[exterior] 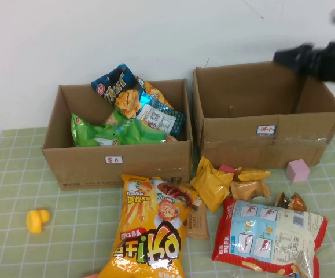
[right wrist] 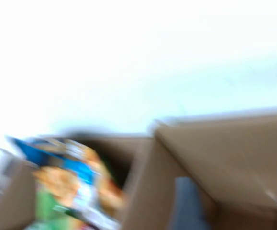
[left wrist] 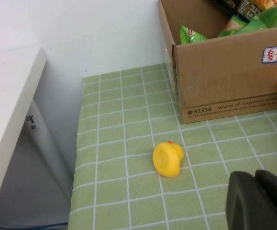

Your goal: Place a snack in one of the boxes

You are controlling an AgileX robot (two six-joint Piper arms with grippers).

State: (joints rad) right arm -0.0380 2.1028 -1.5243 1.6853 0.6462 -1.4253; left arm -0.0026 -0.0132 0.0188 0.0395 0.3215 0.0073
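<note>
The right gripper (exterior: 283, 56) hangs in the air over the back corner of the wider taped box (exterior: 265, 150), smeared with motion; I cannot tell how its jaws stand, nor whether anything is in them. The left gripper (left wrist: 258, 201) is raised, out of the high view, only a dark edge of it showing, so its jaws are equally unreadable.

The left box (exterior: 118, 165) already holds snacks: a blue chip bag (exterior: 116, 87) propped on green packets (exterior: 106, 132); the wider box looks empty as far as its inside shows. The rest lies loose in front of the boxes: a big orange bag (exterior: 153, 231), a red and white bag (exterior: 268, 234), small yellow packets (exterior: 212, 182); a pink block (exterior: 298, 170) lies by the wider box and a yellow duck (exterior: 37, 220) sits apart on the left.

The risk, I would say, is that arm moving fast near the cardboard wall; a clipped edge could shove the box or tip it. The front pile is crowded too, so a grab could drag a neighbour along.

The left wrist view alone shows the table's edge and the drop beside it, with the duck near; the right wrist view gives only a blur of both boxes; the high view alone shows the pile.
</note>
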